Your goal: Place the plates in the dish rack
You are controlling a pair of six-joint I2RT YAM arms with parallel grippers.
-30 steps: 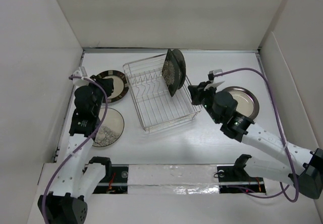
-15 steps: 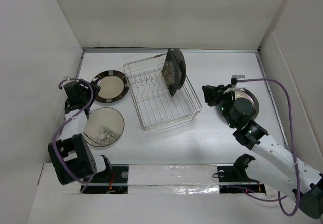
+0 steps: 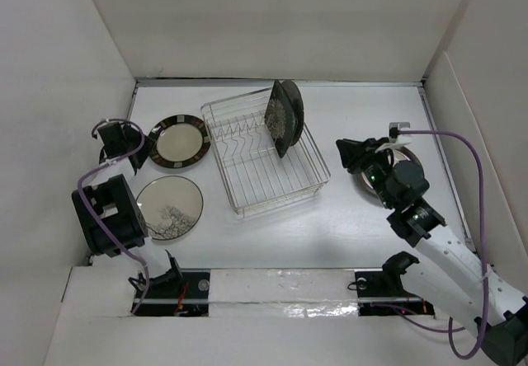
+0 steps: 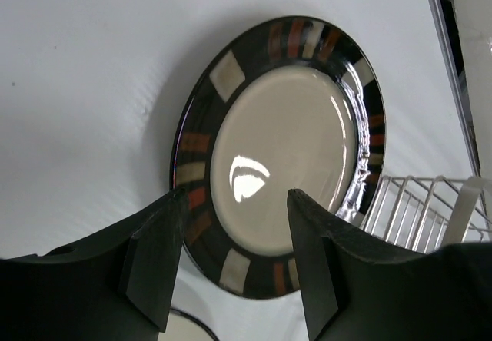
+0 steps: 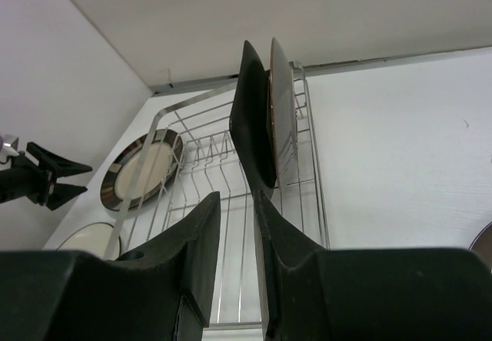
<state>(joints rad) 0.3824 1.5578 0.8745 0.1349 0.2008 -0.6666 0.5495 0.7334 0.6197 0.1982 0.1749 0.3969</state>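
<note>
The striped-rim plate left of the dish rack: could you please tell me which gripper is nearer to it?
Left. The left gripper hovers open at the striped-rim plate's outer edge; the right gripper is beyond the dish rack, on its other side.

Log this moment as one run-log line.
dish rack: two plates upright | unloaded: striped plate, tree plate | fourth plate: partly hidden, right side | left pincer: open, empty, facing striped plate | right pincer: open, empty, facing rack

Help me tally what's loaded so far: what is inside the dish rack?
Two dark plates stand on edge, side by side, at the far end of the dish rack; its other slots are bare. The faces between them are covered.
</note>
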